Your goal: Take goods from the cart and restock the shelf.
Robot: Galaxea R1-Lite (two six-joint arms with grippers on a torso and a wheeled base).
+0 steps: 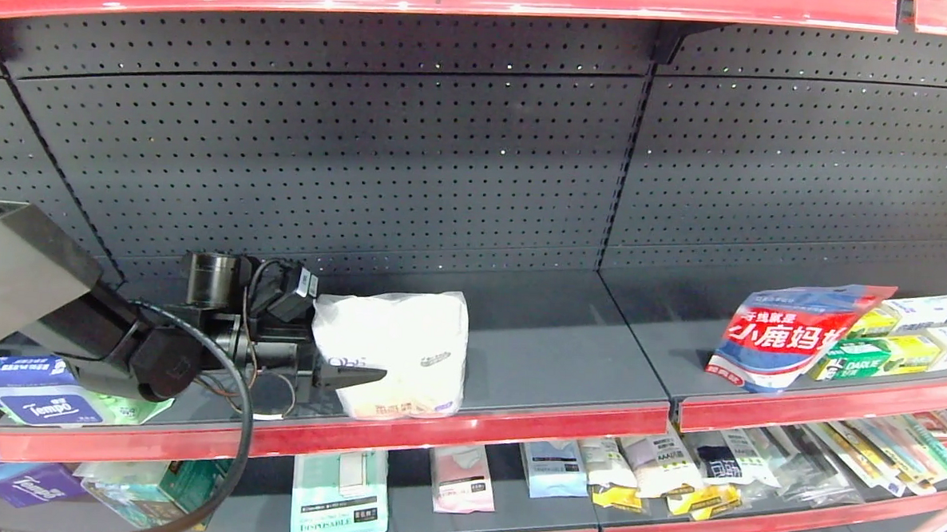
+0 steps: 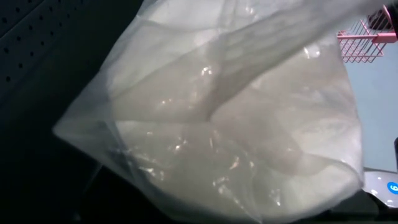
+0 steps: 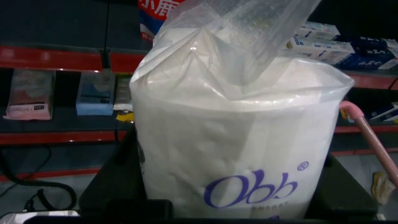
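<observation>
Tissue pack on shelf held by left gripper, red pouch well right, right gripper holding second pack

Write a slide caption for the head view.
Left hand grips a white tissue pack at the front of the dark shelf.

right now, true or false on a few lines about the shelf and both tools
1. The left tool grips a white pack standing on the shelf. True.
2. The red and blue pouch lies left of that pack. False: it lies to the right, in the next bay.
3. The right tool is empty. False: it holds a second white pack.
4. Green and yellow boxes sit beside the pouch. True.
</observation>
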